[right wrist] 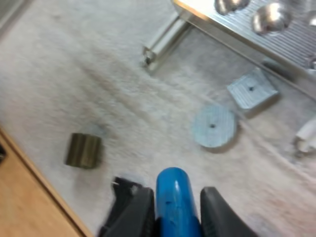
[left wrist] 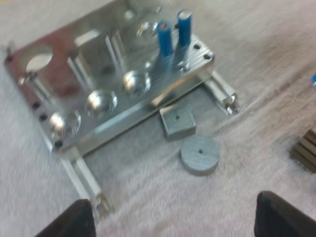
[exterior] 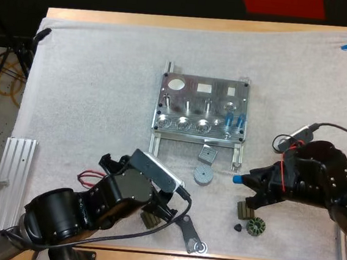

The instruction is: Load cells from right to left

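Since the table (exterior: 196, 23) carries everything, we start there: wood, w/ a white mat (exterior: 92, 85) over most of it. Mid-mat sits the metal fixture (exterior: 200, 105), a plate on two rails w/ cut-outs along its far side and a row of round cups along the near side. At the mat's left edge lies a ribbed aluminium rail (exterior: 8, 182), well apart from the work.

Our left tool (left wrist: 173, 200) is released, fingers wide apart and clear of everything. It hovers near the table's front edge, facing the fixture. Our right tool (right wrist: 177, 212) is clenched on a blue cell (right wrist: 172, 190), fingers pressing it from both sides. It's well above the mat, near the fixture's near right corner but not yet above it.

Just in front of the fixture, btwn the two tools, lie a grey round disc (exterior: 203, 174) and a grey square block (exterior: 207, 153), close together. Near the right tool are a dark ribbed block (exterior: 244, 209) and a dark toothed ring (exterior: 256, 226). Two loaded cells (exterior: 228, 119) stand upright, side by side, at the right end of the near row.

Step in hand, as we judge it: 3rd cell is gripped, carry to the fixture not yet done. Next move calls for lifting the cell, bringing it upright over the first free seat just left of the standing pair, then lowering it straight w/o knocking them. Which hole that is, we can't tell.
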Robot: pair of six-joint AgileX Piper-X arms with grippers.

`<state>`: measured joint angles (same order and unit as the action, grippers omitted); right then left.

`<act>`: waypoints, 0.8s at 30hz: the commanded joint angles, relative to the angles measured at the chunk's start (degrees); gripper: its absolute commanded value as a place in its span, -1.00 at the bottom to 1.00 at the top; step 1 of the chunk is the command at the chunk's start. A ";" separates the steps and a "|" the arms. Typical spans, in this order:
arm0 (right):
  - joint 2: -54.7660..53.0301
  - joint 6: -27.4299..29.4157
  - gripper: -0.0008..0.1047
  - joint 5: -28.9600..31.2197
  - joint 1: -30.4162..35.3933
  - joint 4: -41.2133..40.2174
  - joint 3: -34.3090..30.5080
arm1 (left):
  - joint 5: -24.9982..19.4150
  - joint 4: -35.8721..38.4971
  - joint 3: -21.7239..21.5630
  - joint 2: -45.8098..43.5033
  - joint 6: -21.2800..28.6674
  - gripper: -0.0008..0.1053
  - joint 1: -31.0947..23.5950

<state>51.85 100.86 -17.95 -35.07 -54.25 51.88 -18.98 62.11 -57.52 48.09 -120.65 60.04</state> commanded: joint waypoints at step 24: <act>12.00 12.43 -0.81 11.76 0.04 -12.58 17.10 | -7.23 10.47 2.12 -1.10 -9.81 0.26 0.06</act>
<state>64.03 112.46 -6.10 -35.07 -66.63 68.41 -24.45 72.14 -55.27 47.58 -129.71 60.04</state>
